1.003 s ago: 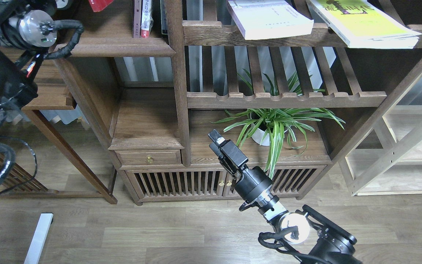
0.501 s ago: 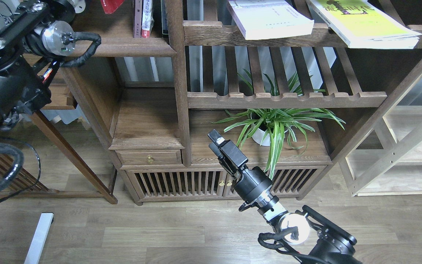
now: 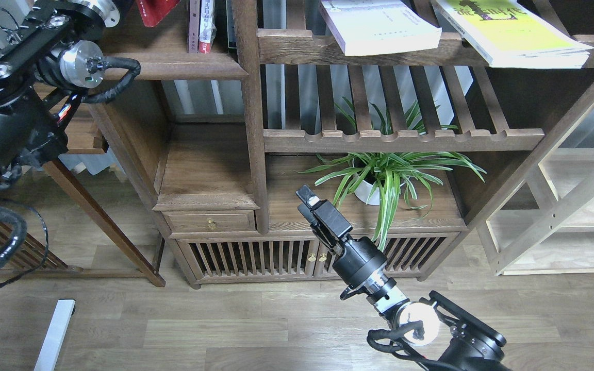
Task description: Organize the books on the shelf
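Observation:
The white book [image 3: 379,26] and the yellow-green book [image 3: 513,31] lie flat on the upper slatted rack, overhanging its front rail. A corner of the dark red book [image 3: 155,7] shows at the top edge, above the left part of the shelf [image 3: 173,64]. My left arm [image 3: 13,103] rises along the left side and leaves the top edge beside the red book; its gripper is out of view. My right gripper [image 3: 304,195] hangs low in front of the bookcase's bottom board, fingers together and empty.
Thin red and white-spined volumes [image 3: 201,26] stand on the shelf against the upright post [image 3: 248,103]. A potted spider plant [image 3: 379,180] sits right of my right gripper. A drawer-topped lower board [image 3: 207,170], a side table [image 3: 85,144] and a light wooden rack [image 3: 575,206] surround the space.
My left arm has swung up and to the right towards the shelf, and the red book's corner has moved right with it. My right arm has shifted slightly down and right.

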